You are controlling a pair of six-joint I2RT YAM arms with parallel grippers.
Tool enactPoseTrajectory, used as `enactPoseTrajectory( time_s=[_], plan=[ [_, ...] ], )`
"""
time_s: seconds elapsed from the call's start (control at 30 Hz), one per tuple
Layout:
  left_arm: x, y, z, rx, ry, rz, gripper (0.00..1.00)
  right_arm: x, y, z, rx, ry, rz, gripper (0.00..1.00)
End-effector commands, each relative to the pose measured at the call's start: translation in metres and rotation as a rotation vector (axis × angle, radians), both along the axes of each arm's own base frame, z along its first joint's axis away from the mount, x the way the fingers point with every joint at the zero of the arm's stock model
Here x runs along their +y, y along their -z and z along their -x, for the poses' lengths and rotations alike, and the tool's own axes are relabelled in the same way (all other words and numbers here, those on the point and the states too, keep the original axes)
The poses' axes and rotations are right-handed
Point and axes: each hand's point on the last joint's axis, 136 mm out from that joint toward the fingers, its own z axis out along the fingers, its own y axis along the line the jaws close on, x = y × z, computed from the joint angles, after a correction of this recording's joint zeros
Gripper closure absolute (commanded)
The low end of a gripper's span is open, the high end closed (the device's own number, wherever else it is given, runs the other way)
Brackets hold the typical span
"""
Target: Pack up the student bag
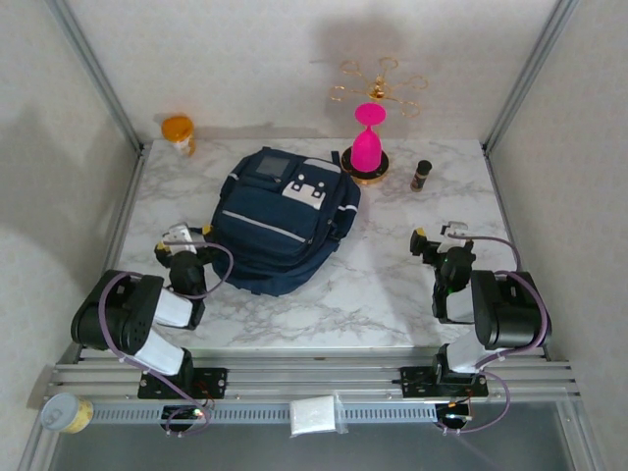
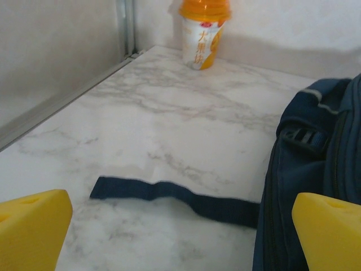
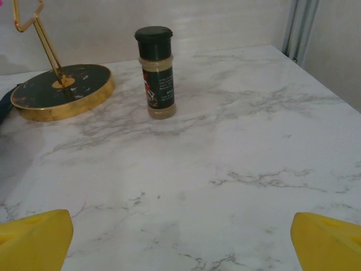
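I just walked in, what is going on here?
Nothing is being handled. Both the left gripper and the right gripper are open and empty, low over the marble table. The student bag lies flat between them, closer to the left one, with a loose strap on the table in front of that gripper. An orange cup, a gold stand with a pink glass and a spice jar stand behind, unpacked.

Bag [image 1: 280, 221]: one navy fabric backpack with white and grey patches on the front pocket and a pale stripe across the body. It lies flat, front up, left of centre on the counter [image 1: 392, 275], turned a little askew. One dark strap [image 2: 169, 195] trails flat over the marble from its left side.
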Motion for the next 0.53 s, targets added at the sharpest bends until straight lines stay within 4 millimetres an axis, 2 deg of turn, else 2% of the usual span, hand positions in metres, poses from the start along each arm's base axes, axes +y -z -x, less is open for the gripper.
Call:
enactPoseTrajectory(
  time_s=[0.0,0.5],
  plan=[
    [-0.0096,-0.0195,-0.0140,-0.076,0.075,0.034,0.01,0.0073,-0.0257,-0.0095,-0.096,-0.028,0.036,0.01],
    [-0.0098,-0.0187,-0.0140,-0.070,0.076,0.033,0.01,0.0078,-0.0251,-0.0094,-0.093,-0.033,0.032,0.01]
  ],
)
